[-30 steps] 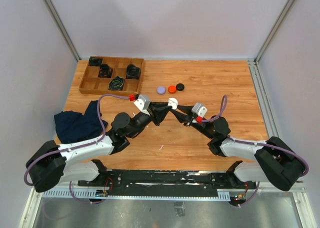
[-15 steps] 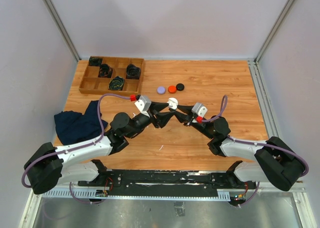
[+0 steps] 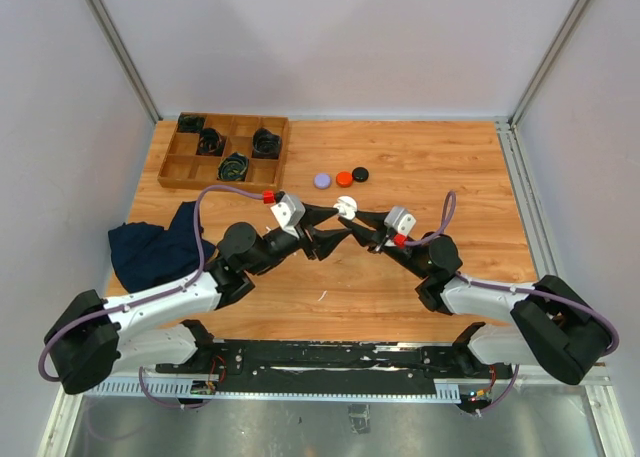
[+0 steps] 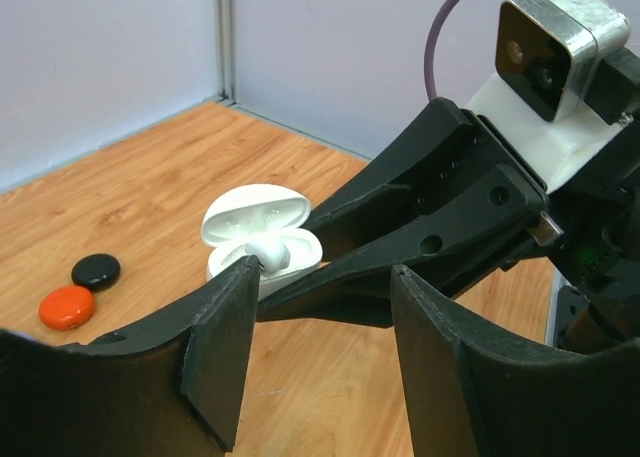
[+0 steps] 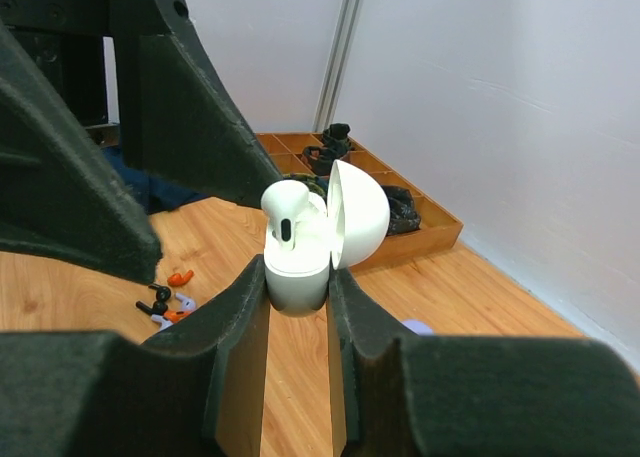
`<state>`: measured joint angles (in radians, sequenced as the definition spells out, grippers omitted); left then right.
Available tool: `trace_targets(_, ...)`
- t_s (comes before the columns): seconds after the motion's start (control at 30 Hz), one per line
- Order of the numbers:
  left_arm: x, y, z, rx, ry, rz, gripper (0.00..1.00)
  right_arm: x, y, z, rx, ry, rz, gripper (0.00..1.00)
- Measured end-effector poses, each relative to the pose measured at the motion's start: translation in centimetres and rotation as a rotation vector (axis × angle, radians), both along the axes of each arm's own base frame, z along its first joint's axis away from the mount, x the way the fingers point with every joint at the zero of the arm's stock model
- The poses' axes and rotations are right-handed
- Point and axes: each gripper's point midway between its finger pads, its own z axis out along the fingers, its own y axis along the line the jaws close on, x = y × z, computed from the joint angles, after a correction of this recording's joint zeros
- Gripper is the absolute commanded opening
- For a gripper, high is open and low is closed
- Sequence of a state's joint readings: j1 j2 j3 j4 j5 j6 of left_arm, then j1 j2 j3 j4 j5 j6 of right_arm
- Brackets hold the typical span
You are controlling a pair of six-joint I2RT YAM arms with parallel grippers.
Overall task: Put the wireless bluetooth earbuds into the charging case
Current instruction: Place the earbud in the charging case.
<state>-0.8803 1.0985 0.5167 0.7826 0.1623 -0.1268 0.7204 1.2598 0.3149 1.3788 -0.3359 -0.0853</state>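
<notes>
We are at the insertion step itself: the right gripper (image 5: 297,292) is clamped narrowly on the base of the white charging case (image 5: 300,267), holding it upright above the table (image 3: 420,157) with the lid hinged open, and a white earbud (image 5: 285,209) stands stem-down in one well, its head proud of the rim. The left gripper (image 4: 325,270) sits just beside the case with its jaws parted and nothing between them. We judge the bud placed but perhaps not fully seated. The next move calls for either a gentle press on the bud's head or a trip down to the table for a second one, while the right arm keeps the case steady and level. The loose buds (image 5: 168,305) – orange, purple and dark – lie on the wood below the case, and three round cases (image 3: 344,178) lie further back. We read no brand, label or writing on the case, the buds or the arms.
</notes>
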Motion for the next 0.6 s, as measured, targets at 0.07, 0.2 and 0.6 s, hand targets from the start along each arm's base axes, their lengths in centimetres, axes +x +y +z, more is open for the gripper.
trace_targets(0.07, -0.3, 0.1, 0.0, 0.01, -0.008, -0.01, 0.6, 0.0, 0.0, 0.1, 0.001, -0.002, 0.0, 0.01)
trace_targets(0.2, -1.7, -0.4, -0.4, 0.039, -0.003, -0.074, 0.62, 0.0, 0.0, 0.1, 0.002, -0.003, -0.002, 0.01)
trace_targets(0.6, -2.4, -0.1, -1.2, 0.079, 0.004, -0.091, 0.65, 0.0, 0.0, 0.1, 0.001, -0.004, 0.0, 0.01)
